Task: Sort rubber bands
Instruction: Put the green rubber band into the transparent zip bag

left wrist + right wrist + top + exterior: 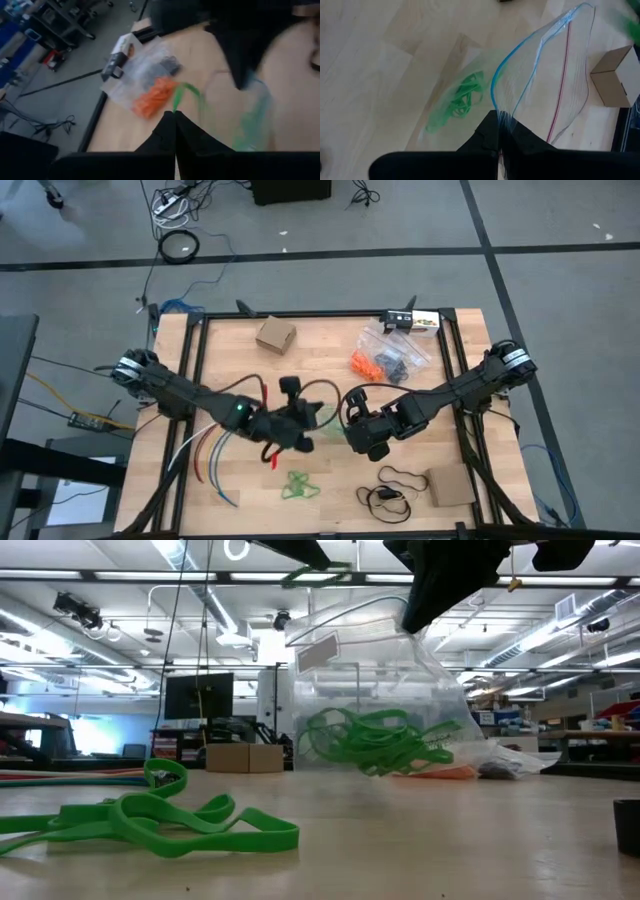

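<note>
My right gripper [499, 125] is shut on a clear zip bag [540, 85] over the table's middle. Several green rubber bands [462, 97] lie in the bag's lower part [370, 740]. My left gripper [175, 116], just left of the bag's mouth [308, 423], is shut on one green rubber band [186, 92]. A loose heap of green bands [298, 485] lies on the table near its front edge. Orange bands [362, 363] and dark bands [395, 365] lie in clear bags at the far right. A black cable lies at the near right. My left gripper pinches the green band by one end [176, 106] between its two fingertips. The rest of the band curves away from the fingers, clear of the table. My right gripper pinches the bag's upper rim by the blue zip edge [501, 116] between its two fingers, slanting down from the table's right. The bag hangs below the fingers with its mouth gaping; its bottom reaches down to the table [400, 768].
A small cardboard box [275, 335] stands at the far left of the table, and a flat cardboard piece [450, 488] lies at the near right. Coloured cables [205, 455] curve along the left side. A black and white device [410, 322] sits at the far right edge.
</note>
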Motion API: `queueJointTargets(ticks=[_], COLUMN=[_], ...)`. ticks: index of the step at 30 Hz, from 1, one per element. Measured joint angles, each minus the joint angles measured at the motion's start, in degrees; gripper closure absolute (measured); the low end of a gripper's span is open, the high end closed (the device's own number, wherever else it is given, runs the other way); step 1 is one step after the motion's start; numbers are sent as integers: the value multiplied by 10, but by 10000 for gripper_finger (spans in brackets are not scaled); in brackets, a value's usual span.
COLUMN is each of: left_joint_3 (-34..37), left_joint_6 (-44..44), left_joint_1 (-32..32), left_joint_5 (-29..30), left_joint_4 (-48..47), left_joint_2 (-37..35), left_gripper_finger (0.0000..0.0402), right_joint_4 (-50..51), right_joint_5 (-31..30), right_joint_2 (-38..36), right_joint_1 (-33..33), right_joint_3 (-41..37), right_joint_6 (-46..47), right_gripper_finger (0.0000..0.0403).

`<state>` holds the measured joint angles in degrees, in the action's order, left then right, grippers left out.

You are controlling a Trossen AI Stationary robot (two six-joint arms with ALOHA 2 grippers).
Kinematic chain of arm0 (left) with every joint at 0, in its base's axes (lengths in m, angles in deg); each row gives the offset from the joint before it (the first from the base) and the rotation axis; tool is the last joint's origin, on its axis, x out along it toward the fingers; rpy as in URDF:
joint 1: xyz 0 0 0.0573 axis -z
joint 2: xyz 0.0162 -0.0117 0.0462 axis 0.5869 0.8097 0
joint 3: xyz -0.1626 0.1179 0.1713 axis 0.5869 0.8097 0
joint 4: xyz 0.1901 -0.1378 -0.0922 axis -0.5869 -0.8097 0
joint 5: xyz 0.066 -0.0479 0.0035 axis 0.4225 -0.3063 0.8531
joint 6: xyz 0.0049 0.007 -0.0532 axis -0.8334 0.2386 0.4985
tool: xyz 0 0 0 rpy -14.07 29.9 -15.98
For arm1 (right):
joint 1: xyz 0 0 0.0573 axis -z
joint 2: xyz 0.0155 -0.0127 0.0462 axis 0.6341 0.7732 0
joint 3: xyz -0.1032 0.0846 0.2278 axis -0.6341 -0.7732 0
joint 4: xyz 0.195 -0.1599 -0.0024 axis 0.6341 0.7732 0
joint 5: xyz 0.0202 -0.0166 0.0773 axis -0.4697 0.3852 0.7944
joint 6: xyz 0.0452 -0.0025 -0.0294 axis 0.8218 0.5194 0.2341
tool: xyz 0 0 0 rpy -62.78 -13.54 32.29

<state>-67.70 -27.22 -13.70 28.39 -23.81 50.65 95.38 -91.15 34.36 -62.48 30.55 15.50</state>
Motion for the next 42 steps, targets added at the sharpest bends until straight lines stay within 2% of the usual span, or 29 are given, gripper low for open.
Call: queueJointTargets(ticks=[3,9,20,26,30,34,38,42], left_joint_3=[0,-2,-1,-1,-1,-1,-1,-1], left_joint_6=[-30,-44,-40,-24,-38,-40,-3,20], left_joint_1=[-21,-52,-45,-29,-11,-2,-2,-2], left_joint_5=[-8,-72,-144,-149,-149,-149,-143,-107], left_joint_4=[20,31,43,74,106,97,71,37], left_joint_2=[0,24,83,86,82,82,82,79], left_gripper_finger=[401,401,398,380,358,323,274,218], right_joint_4=[0,1,1,2,2,2,2,5], right_joint_5=[0,0,0,0,0,0,0,0], right_joint_2=[0,0,0,0,0,0,0,0], right_joint_1=[0,1,1,1,5,8,8,8], right_joint_3=[0,0,0,0,0,0,0,0], right_joint_6=[2,0,0,0,0,0,0,1], right_gripper_finger=[403,403,403,403,403,403,403,403])
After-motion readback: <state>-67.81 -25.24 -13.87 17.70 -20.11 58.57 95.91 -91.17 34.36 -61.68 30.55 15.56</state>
